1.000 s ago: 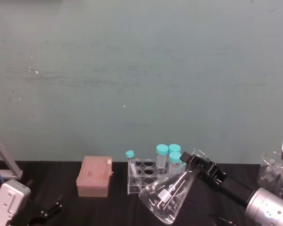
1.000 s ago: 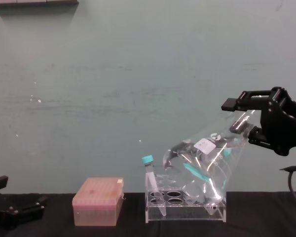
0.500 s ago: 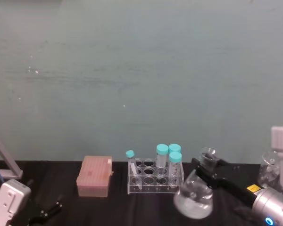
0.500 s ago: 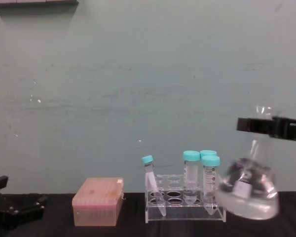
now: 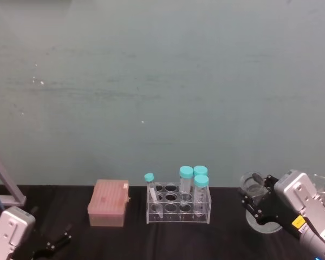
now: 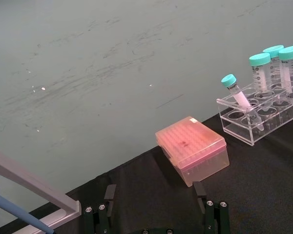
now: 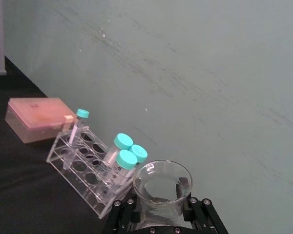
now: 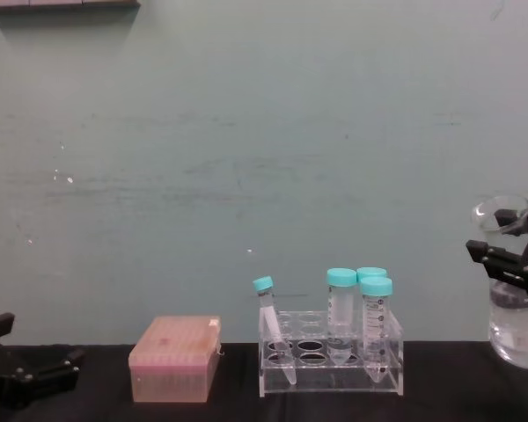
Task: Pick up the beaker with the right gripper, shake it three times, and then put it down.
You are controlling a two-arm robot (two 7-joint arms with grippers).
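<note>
Head view: right gripper [image 5: 255, 195] clamped on the neck of the beaker [image 5: 253, 183], which stands upright, right of the tube rack [image 5: 177, 208]. Right wrist view: jaws pinch that neck. Left wrist view: left gripper [image 6: 154, 195] spread, near left.

Black tabletop [image 5: 65, 203]: pink lidded plastic box [image 5: 108, 203], clear acrylic tube rack [image 5: 178, 208] to its right. Far right, clear glass conical flask [image 8: 517, 334]: contact unclear.

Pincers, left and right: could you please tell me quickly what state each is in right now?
Left pincer: open, holding nothing.
Right pincer: closed on the neck of the beaker.
</note>
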